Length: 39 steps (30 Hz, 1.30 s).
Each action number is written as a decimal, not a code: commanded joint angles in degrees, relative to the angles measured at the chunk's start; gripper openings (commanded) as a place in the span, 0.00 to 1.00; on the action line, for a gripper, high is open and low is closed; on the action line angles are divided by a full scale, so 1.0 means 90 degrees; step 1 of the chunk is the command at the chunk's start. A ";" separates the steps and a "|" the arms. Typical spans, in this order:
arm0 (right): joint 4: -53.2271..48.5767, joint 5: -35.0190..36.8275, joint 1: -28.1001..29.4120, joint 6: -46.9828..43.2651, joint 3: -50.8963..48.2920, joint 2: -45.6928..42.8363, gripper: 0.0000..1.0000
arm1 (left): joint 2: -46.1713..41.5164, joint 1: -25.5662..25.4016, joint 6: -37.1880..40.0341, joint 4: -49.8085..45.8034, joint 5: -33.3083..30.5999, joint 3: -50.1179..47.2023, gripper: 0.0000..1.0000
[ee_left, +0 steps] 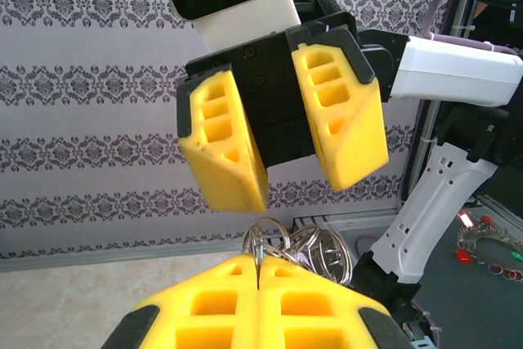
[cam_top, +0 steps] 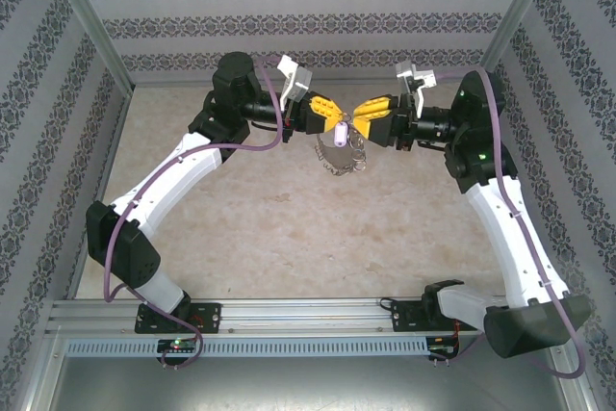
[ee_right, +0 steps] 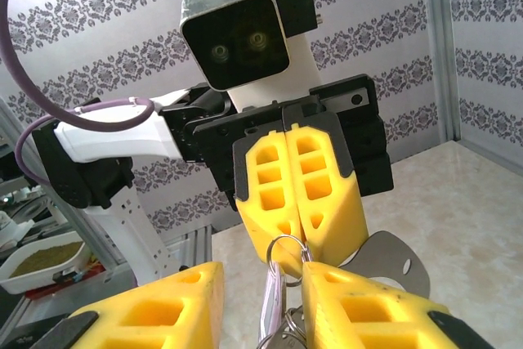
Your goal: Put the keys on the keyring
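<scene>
Left gripper (ee_right: 296, 234): clenched on the keyring (cam_top: 337, 154), which hangs below it.
Right gripper (ee_right: 263, 274): jaws apart, nothing between them.

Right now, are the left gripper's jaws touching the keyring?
Touching. The right wrist view shows the left gripper with jaws shut, pinching the keyring at their tips; the left wrist view shows its rings poking from the closed seam.

Matt yellow moulded plastic on the left tool (ee_right: 299, 239) and right tool (ee_left: 298, 194). Thin grey metal hoop of a keyring (cam_top: 333, 153), dull; small wire loops (ee_left: 327, 255) polished bright. Smooth, faintly glossy beige marbled table (cam_top: 289, 228).
</scene>
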 commanded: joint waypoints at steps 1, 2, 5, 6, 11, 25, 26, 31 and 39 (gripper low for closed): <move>0.0093 -0.0158 0.0074 -0.0190 0.0220 0.0101 0.31 | -0.0030 0.0062 -0.0124 0.0135 0.0247 0.0268 0.00; 0.0092 -0.0166 0.0084 -0.0201 0.0232 0.0116 0.30 | -0.0028 0.0060 -0.0128 0.0135 0.0251 0.0269 0.00; 0.0068 -0.0164 0.0129 -0.0220 0.0262 0.0169 0.30 | -0.0014 0.0057 -0.0147 0.0144 0.0294 0.0288 0.00; 0.0062 -0.0162 0.0135 -0.0216 0.0272 0.0187 0.29 | -0.0004 0.0054 -0.0147 0.0138 0.0298 0.0298 0.00; 0.0029 -0.0174 0.0215 -0.0250 0.0343 0.0294 0.28 | 0.0029 0.0051 -0.0136 0.0106 0.0343 0.0326 0.00; -0.0115 -0.0168 0.0273 -0.0400 0.0380 0.0463 0.00 | 0.0156 0.0040 -0.0043 -0.0078 0.0329 0.0469 0.00; -0.0156 -0.0139 0.0231 -0.0440 0.0380 0.0445 0.00 | 0.0143 0.0047 -0.0010 -0.0138 0.0197 0.0447 0.00; -0.0198 -0.0109 -0.0029 -0.0486 0.0333 0.0358 0.00 | -0.0249 0.0266 -0.0173 0.0140 -0.1292 -0.0109 0.25; -0.0272 -0.0051 -0.0131 -0.0542 0.0321 0.0287 0.00 | -0.0570 0.0651 -0.1053 0.0788 -0.1641 -0.0625 0.46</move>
